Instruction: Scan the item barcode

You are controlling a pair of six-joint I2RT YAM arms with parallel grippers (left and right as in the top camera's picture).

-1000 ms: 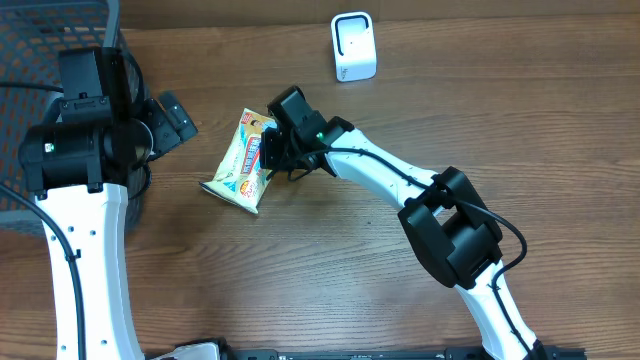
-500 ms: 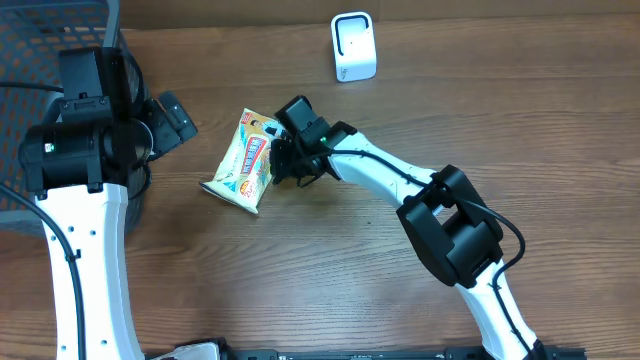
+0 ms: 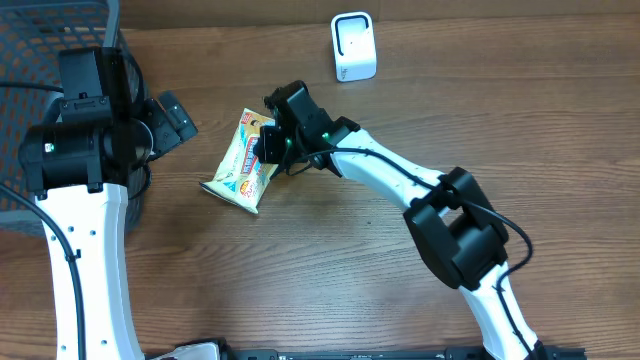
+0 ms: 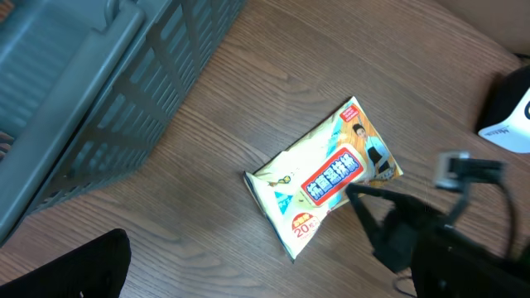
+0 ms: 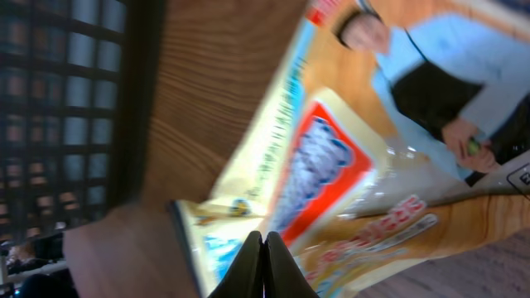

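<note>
Beside the right gripper (image 3: 265,150), its jaws pressed together, lies a flat yellow-and-red glossy plastic packet (image 3: 238,168) you should find light, limp, slippery (pinch a sealed edge).

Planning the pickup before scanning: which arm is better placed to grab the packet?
Right, probably. The right gripper sits at the edge of the packet, though shut, so it must open first. The left gripper is open but back by the basket.

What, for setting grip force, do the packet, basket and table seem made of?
Packet: thin glossy plastic film, judging by glare and creases.
Basket: probably rigid moulded plastic, matte grey, slatted walls.
Table: wood-grain surface, possibly laminate; cannot tell.
</note>
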